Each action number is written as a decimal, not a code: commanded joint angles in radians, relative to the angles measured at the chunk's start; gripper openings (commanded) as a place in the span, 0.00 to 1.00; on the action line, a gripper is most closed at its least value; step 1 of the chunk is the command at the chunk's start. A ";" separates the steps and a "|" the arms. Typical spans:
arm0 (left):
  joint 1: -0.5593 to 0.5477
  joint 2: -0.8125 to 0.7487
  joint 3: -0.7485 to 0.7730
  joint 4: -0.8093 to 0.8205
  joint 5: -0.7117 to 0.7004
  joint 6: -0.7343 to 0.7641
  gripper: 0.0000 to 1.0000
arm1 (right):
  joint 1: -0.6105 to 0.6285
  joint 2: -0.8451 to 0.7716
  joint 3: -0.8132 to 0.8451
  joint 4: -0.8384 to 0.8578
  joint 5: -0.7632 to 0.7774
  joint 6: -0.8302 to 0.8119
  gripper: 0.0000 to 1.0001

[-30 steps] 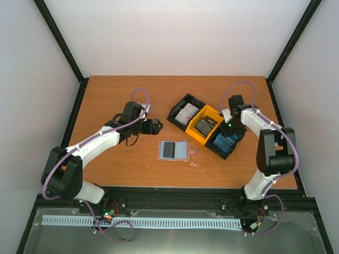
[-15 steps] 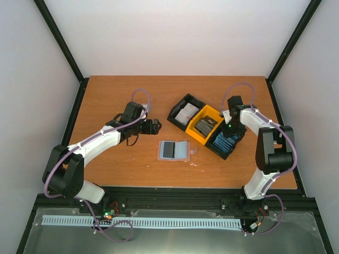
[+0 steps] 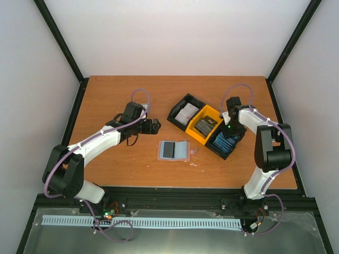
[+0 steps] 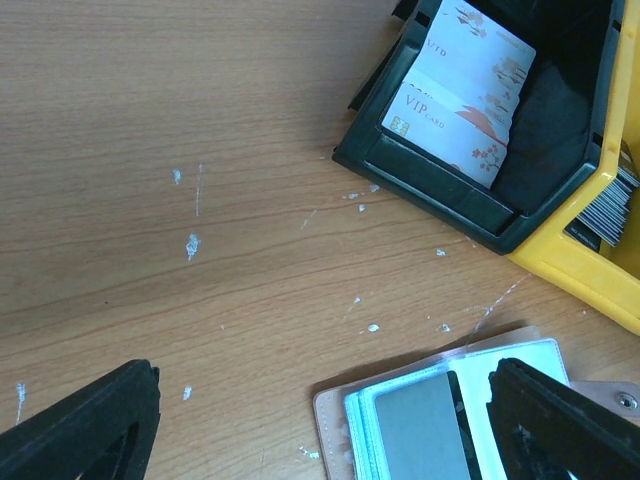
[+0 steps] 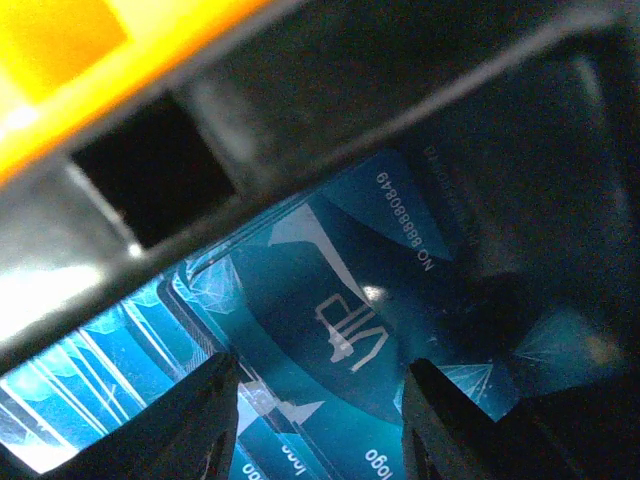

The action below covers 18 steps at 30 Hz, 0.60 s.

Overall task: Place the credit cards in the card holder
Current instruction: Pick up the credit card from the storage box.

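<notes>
Three bins sit in a diagonal row right of centre on the wooden table before you. They are a black bin with white-and-red cards, a yellow bin with dark grey cards, and a second black bin with blue cards.

The card holder lies open and flat on the table just in front of the bins, its pale blue inside facing up. One dark card shows in its left half.

Your left gripper hovers over bare wood just behind and to the left of the holder, jaws spread wide and holding nothing. In its wrist view, the holder's edge shows between the two fingertips.

Your right gripper reaches down into the second black bin. Its fingers stand partly apart above the top blue card, which is marked "logo". That close wrist view is dim, so you cannot tell whether the tips touch the card, but nothing appears clamped between them.
</notes>
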<state>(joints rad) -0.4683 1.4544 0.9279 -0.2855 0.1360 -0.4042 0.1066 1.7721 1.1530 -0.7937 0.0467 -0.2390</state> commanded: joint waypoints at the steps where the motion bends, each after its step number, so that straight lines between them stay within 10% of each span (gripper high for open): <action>1: 0.003 0.003 0.003 0.004 -0.014 0.021 0.91 | 0.004 0.018 0.026 0.003 0.048 0.012 0.44; 18: 0.004 0.005 -0.003 0.010 -0.016 0.022 0.91 | 0.004 -0.011 0.050 -0.012 0.113 0.023 0.39</action>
<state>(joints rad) -0.4683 1.4544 0.9245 -0.2852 0.1322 -0.4042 0.1078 1.7832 1.1812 -0.7990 0.1211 -0.2199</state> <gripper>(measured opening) 0.910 0.395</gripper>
